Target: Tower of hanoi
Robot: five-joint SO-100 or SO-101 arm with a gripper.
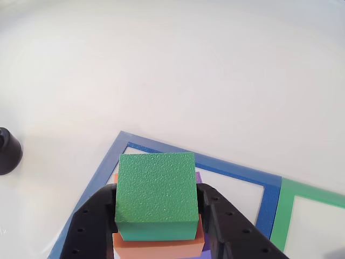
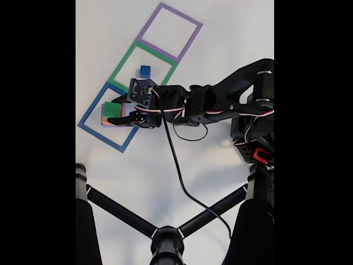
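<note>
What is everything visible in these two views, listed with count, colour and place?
green block: one, green, between the gripper's fingers, over the stack in the blue outline
orange block: one, orange, under the green block
purple block: one, purple, edge showing at the stack's bottom
blue block: one, blue, inside the green outline
tape outlines: three, blue, green, purple, in a row
tripod: one, black, fixed view's bottom
gripper: one, black, closed on the green block

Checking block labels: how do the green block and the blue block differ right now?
Place: the green block sits atop the orange block inside the blue tape square; the blue block lies alone in the green tape square.
Contact: the gripper flanks the green block; the blue one is untouched.
Size: green looks larger.
Both are square-faced.
</note>
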